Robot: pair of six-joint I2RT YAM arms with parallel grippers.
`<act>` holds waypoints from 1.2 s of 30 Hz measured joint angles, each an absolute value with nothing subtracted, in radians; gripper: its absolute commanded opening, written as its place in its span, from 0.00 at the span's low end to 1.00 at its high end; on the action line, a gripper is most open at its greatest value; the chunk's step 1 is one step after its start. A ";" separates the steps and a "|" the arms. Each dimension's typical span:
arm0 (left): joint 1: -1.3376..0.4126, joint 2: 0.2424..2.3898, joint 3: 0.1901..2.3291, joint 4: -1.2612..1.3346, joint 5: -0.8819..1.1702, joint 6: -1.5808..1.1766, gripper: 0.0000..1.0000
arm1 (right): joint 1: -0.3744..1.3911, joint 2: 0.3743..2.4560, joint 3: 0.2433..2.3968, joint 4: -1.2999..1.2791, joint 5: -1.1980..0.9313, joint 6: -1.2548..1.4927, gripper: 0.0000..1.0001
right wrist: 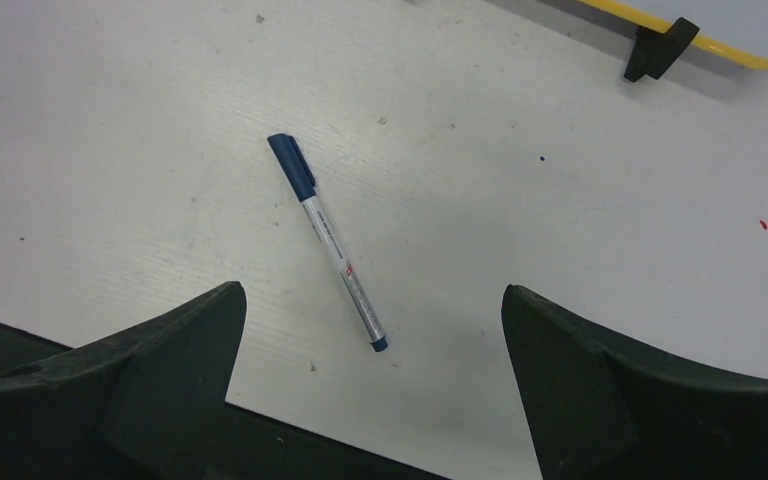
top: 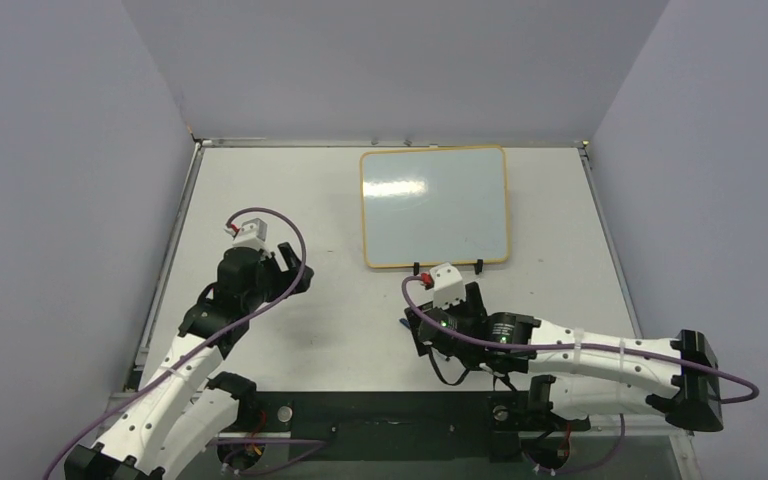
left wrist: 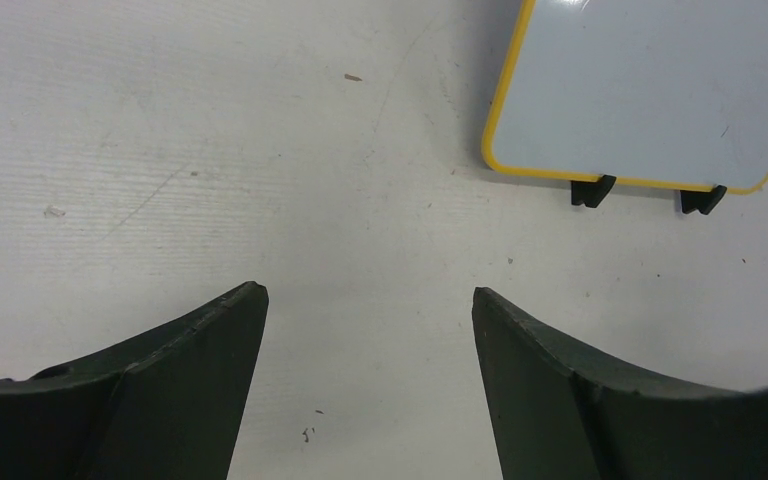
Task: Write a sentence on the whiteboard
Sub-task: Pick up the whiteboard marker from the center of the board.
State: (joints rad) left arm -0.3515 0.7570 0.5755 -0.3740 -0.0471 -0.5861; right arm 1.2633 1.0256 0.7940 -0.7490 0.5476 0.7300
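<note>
The whiteboard (top: 434, 205) lies at the far middle of the table, yellow-framed, its face blank; no sentence shows on it. Its near corner appears in the left wrist view (left wrist: 650, 90) and its edge in the right wrist view (right wrist: 760, 30). A capped blue and silver marker (right wrist: 327, 243) lies on the table just ahead of my right gripper (right wrist: 373, 290), which is open and touches nothing. In the top view that gripper (top: 428, 335) hovers just in front of the board. My left gripper (top: 293, 266) (left wrist: 365, 295) is open over bare table, left of the board.
Two black feet (left wrist: 592, 190) stick out from the board's near edge. The table's dark front edge (right wrist: 260, 440) runs under my right gripper. Grey walls close the table on the left, right and back.
</note>
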 measured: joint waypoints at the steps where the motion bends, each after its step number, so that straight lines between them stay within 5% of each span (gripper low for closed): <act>1: -0.353 0.761 0.575 -0.375 -0.043 -0.585 0.73 | 1.271 1.052 0.794 -0.745 0.554 0.725 0.94; 20: -0.358 0.742 0.574 -0.363 -0.013 -0.570 0.72 | 1.149 1.148 0.551 -0.426 0.355 0.696 0.73; 36: -0.358 0.740 0.573 -0.363 -0.013 -0.568 0.72 | 1.120 1.278 0.546 -0.347 0.218 0.702 0.56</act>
